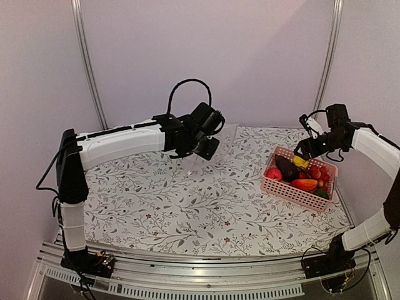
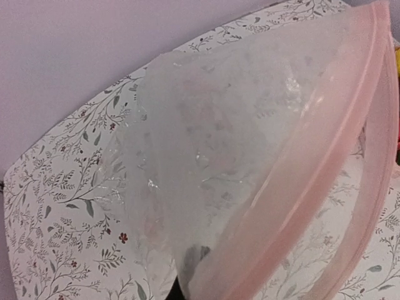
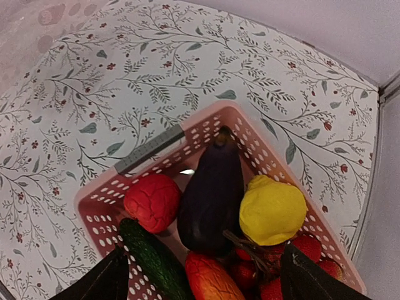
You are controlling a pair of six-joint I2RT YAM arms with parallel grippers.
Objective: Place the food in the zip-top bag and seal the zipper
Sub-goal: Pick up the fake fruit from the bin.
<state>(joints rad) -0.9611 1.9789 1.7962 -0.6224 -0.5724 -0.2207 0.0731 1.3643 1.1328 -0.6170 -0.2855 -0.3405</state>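
Crinkly clear zip-top bag (image 2: 206, 156), its smooth pinkish zipper (image 2: 325, 156) curving, hangs pinched in the left gripper (image 1: 209, 149), well left of the pink lattice basket (image 1: 294, 195). Over the basket, the right gripper (image 1: 304, 150) hovers, jaws apart, above a bumpy red fruit (image 3: 152, 201), cucumber (image 3: 153, 256), glossy eggplant (image 3: 212, 194) and lemon (image 3: 272, 212).

arms (image 1: 119, 142): white shells, black joints | cables (image 1: 187, 84): black (one looped) | right gripper (image 3: 203, 253): black

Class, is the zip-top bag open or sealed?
Open: the zip-top bag has its zipper parted into two pink strips, tablecloth visible between them.
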